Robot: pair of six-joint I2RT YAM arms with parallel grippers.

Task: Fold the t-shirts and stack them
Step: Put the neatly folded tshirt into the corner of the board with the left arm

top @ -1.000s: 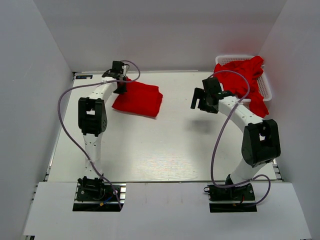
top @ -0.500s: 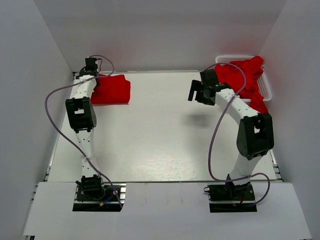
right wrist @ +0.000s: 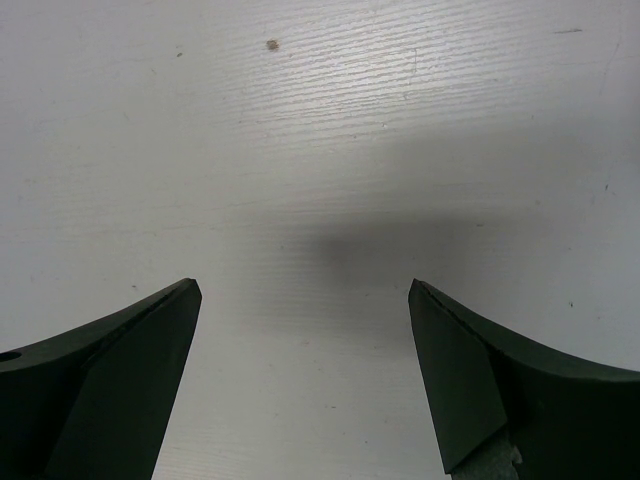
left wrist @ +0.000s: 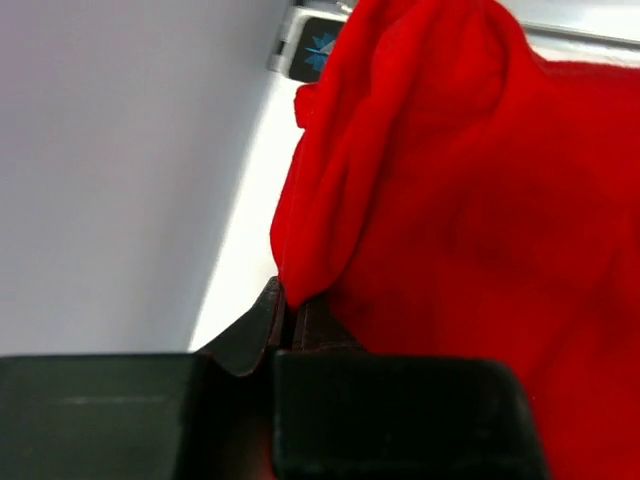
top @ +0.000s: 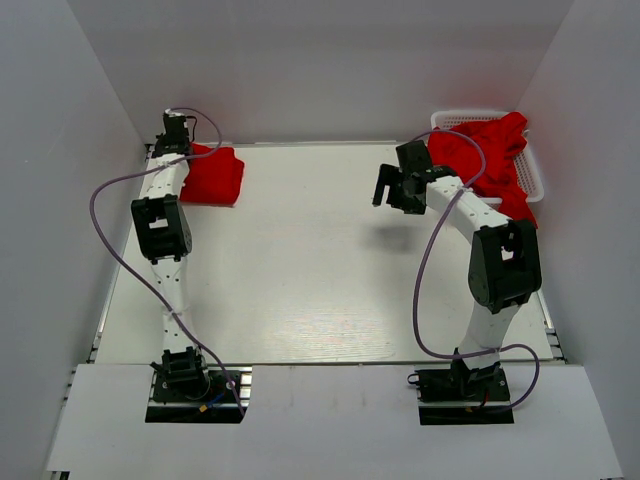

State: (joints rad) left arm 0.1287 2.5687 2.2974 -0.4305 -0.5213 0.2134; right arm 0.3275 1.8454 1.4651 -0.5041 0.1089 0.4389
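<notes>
1. Left wrist view: the left gripper (left wrist: 287, 308) is pinched tight on the edge of a folded red t-shirt (left wrist: 470, 200).
2. Seen from above, that shirt lies at the far left corner of the table (top: 300, 270), close to the wall.
3. The right gripper (right wrist: 305, 300) is spread wide, holding nothing, above bare table.
4. Beyond it, more red t-shirts (top: 485, 150) are heaped in the white basket (top: 462, 114) at the far right, spilling over its near side.
</notes>
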